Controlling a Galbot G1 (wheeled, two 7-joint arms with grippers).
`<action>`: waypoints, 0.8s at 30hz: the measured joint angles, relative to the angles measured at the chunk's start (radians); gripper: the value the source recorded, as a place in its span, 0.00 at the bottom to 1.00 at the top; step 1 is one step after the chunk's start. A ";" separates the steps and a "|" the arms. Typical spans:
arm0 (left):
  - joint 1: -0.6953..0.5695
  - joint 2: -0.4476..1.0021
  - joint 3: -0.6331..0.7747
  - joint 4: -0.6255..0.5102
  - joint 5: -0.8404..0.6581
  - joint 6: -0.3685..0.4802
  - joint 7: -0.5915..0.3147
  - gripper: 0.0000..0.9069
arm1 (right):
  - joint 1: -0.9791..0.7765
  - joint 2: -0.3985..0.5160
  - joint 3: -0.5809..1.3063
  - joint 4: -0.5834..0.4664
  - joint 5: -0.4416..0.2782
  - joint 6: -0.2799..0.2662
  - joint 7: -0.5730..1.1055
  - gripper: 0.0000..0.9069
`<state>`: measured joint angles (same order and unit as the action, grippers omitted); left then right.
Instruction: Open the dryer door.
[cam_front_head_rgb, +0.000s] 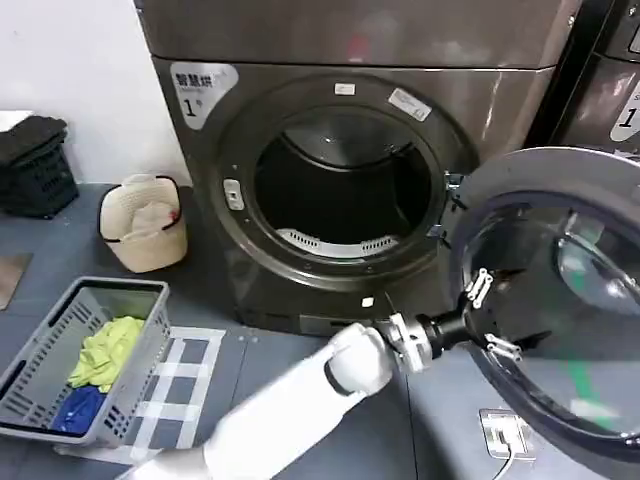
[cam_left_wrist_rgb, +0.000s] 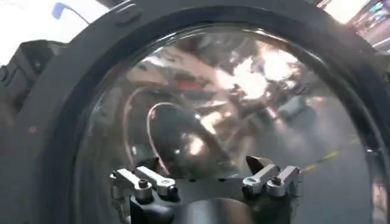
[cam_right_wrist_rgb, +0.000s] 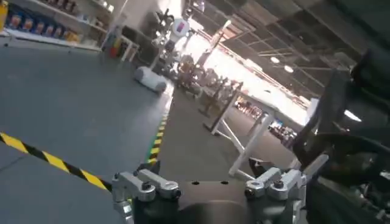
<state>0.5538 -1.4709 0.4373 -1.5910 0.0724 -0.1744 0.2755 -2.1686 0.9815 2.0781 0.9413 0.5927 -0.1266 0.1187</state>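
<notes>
Head view: door (cam_front_head_rgb: 560, 290) stands wide open, hinged on the dryer's (cam_front_head_rgb: 330, 60) right side, inner face toward the cam; drum (cam_front_head_rgb: 340, 190) fully exposed, looks empty; left gripper (cam_front_head_rgb: 490, 318) sits against the door's inner rim near its lower left edge, fingers (cam_front_head_rgb: 478, 288) spread, nothing clamped.
Step, imo: tail end of the opening swing, task approx done.
Next move prob just needs the left arm backed straight off w/o dragging the door toward shut; fingers should clear the rim first.
Counts here: 1 dryer, 1 open door, 1 second machine (cam_front_head_rgb: 610, 80) at the right edge, 1 grey basket (cam_front_head_rgb: 45, 350) w/ a yellow-green cloth (cam_front_head_rgb: 108, 348) and a blue cloth (cam_front_head_rgb: 75, 408) in it, 1 beige bucket (cam_front_head_rgb: 145, 225) w/ something pale inside, 1 black crate stack (cam_front_head_rgb: 35, 165) by the wall.

Left wrist view: door glass (cam_left_wrist_rgb: 231, 91) close in front, dark rim around it; left gripper (cam_left_wrist_rgb: 207, 182) released, 2 fingers well apart, no handle or edge between them; can't tell if the tips touch the glass.

Right wrist view: right gripper (cam_right_wrist_rgb: 210, 185) parked away from the dryer, facing the open room; 2 fingers apart, holding nothing; floor has 1 yellow-black hazard stripe (cam_right_wrist_rgb: 55, 161); idle, no role needed for what's left.
</notes>
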 joint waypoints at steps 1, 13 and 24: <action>0.000 -0.004 0.001 0.003 0.002 0.000 -0.001 1.00 | 0.000 0.003 -0.001 0.006 0.001 0.001 0.001 1.00; -0.001 -0.063 0.026 0.049 0.044 0.030 -0.065 1.00 | -0.001 0.011 0.000 0.042 0.008 -0.002 0.004 1.00; 0.002 -0.069 0.041 0.032 0.034 0.025 -0.055 1.00 | 0.001 0.013 -0.005 0.051 0.010 0.007 -0.008 1.00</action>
<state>0.5561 -1.5403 0.4785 -1.5590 0.1063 -0.1491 0.2207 -2.1680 0.9943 2.0734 0.9923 0.6024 -0.1193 0.1102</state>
